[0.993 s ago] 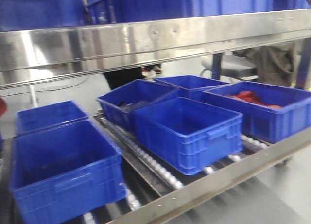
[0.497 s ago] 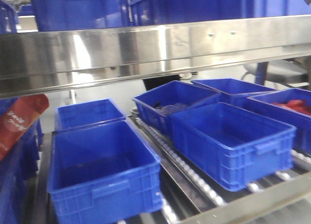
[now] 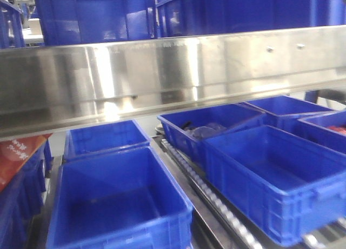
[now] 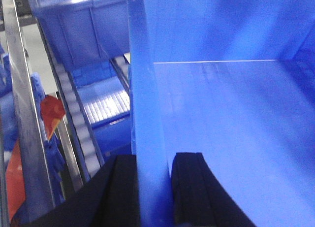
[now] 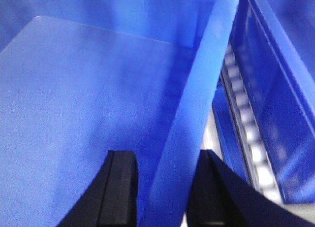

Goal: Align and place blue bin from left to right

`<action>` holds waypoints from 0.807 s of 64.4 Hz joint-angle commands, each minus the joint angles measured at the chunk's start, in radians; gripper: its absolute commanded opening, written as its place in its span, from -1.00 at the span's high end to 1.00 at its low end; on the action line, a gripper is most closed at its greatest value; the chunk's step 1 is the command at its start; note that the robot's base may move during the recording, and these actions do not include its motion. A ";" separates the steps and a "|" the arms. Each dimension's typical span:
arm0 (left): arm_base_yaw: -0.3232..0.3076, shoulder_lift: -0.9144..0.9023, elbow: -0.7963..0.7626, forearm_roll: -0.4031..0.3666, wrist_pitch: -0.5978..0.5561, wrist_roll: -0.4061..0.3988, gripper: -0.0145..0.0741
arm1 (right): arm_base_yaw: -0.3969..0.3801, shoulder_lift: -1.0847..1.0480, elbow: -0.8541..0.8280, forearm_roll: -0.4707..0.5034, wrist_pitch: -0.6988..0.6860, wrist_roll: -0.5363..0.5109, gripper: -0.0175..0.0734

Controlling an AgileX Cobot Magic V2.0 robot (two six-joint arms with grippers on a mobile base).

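Both arms grip one blue bin (image 4: 231,128): the left gripper (image 4: 155,158) has its fingers (image 4: 120,187) pinching the bin's left wall, and the right gripper (image 5: 165,155) has its fingers (image 5: 120,187) pinching the right wall. A roller track (image 5: 246,138) runs beside it. Beyond, other bins (image 3: 259,168) line the rack beneath a steel shelf beam (image 3: 173,65), with upper bins (image 3: 97,17) on the shelf above.

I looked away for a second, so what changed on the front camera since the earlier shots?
The view swung left and closer, so every bin slid rightward in frame. The near-left bin still sits left of centre, the bin with red contents is almost off the right edge, and a red packet appeared at left. The bins' layout on the rollers stayed the same.
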State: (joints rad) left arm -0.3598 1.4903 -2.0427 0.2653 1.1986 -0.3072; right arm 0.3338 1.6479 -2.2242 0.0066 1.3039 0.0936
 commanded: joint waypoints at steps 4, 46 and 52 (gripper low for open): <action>-0.013 -0.025 -0.016 -0.009 -0.096 0.013 0.69 | -0.001 -0.015 -0.008 -0.020 -0.086 -0.005 0.79; -0.013 -0.025 -0.016 -0.009 -0.096 0.013 0.69 | -0.001 -0.015 -0.008 -0.020 -0.086 -0.005 0.79; -0.013 -0.025 -0.016 -0.009 -0.096 0.013 0.69 | -0.001 -0.015 -0.008 -0.020 -0.086 -0.005 0.79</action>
State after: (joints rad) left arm -0.3598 1.4903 -2.0427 0.2671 1.1986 -0.3072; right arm 0.3338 1.6479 -2.2242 0.0066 1.3018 0.0936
